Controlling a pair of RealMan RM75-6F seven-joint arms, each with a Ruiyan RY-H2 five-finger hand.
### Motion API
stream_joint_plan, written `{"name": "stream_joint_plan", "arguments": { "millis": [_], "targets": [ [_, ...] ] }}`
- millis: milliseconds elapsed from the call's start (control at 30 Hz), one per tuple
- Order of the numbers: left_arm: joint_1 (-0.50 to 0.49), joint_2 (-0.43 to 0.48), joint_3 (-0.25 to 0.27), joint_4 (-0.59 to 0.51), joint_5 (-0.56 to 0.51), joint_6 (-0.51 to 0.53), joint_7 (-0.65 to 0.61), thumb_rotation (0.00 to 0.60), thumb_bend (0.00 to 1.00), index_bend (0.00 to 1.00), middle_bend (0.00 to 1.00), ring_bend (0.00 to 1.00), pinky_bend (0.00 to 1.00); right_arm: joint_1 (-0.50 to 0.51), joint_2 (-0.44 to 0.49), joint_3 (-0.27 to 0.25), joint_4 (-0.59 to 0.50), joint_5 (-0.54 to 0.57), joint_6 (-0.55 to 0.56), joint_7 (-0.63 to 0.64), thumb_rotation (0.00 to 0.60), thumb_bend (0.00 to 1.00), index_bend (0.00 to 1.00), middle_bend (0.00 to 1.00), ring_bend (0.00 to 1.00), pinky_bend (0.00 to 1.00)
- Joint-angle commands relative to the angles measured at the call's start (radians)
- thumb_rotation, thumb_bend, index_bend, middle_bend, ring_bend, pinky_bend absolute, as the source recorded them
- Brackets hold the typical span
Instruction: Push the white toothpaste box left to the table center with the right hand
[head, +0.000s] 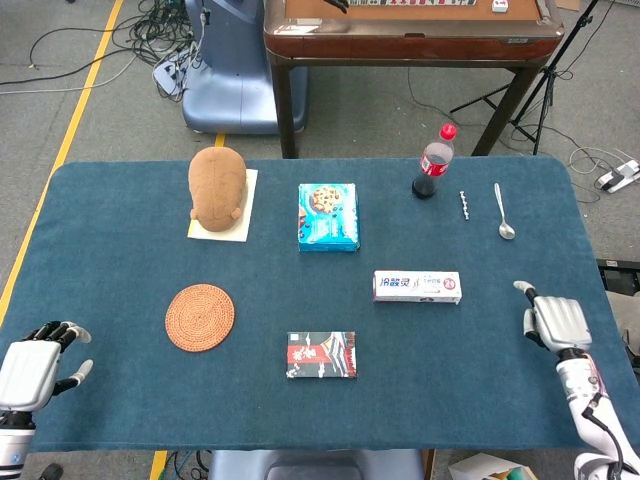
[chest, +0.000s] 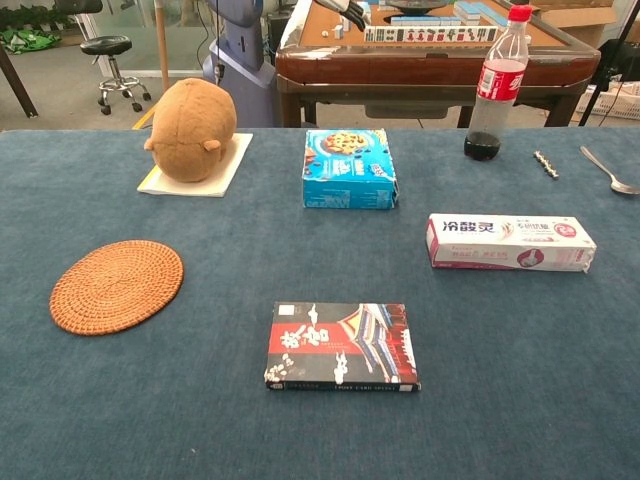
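The white toothpaste box (head: 417, 286) (chest: 510, 241) lies flat on the blue table, right of the middle, its long side running left to right. My right hand (head: 553, 322) hovers near the table's right edge, to the right of the box and a little nearer to me, clear of it and holding nothing, fingers apart. My left hand (head: 32, 368) hovers at the front left corner, fingers loosely curled, holding nothing. The chest view shows neither hand.
A dark card box (head: 321, 354) lies at front centre and a blue cookie box (head: 328, 216) behind the middle. A woven coaster (head: 200, 317), a brown plush (head: 217, 187) on a pad, a cola bottle (head: 434, 162), a spoon (head: 502, 211) and a small bit (head: 464, 205) surround them.
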Motion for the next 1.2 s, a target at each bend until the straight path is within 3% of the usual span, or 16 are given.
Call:
{"name": "stream_joint_plan", "arguments": {
  "millis": [33, 467, 1200],
  "targets": [
    [0.0, 0.0, 0.0, 0.001, -0.002, -0.001, -0.001, 0.6, 0.25, 0.47, 0.42, 0.32, 0.44, 0.015, -0.018, 0.001, 0.013, 0.017, -0.021, -0.012, 0.6, 0.81, 0.21, 1.0, 1.0, 1.0],
    [0.0, 0.004, -0.001, -0.003, -0.01, -0.006, -0.002, 0.6, 0.25, 0.47, 0.42, 0.33, 0.44, 0.078, -0.101, -0.002, 0.08, 0.074, -0.103, -0.059, 0.6, 0.81, 0.22, 1.0, 1.0, 1.0],
    [0.001, 0.009, -0.006, -0.008, -0.037, -0.021, 0.0, 0.6, 0.25, 0.46, 0.42, 0.33, 0.44, 0.153, -0.186, 0.005, 0.092, 0.092, -0.134, -0.093, 0.6, 0.81, 0.22, 1.0, 1.0, 1.0]
  ]
}}
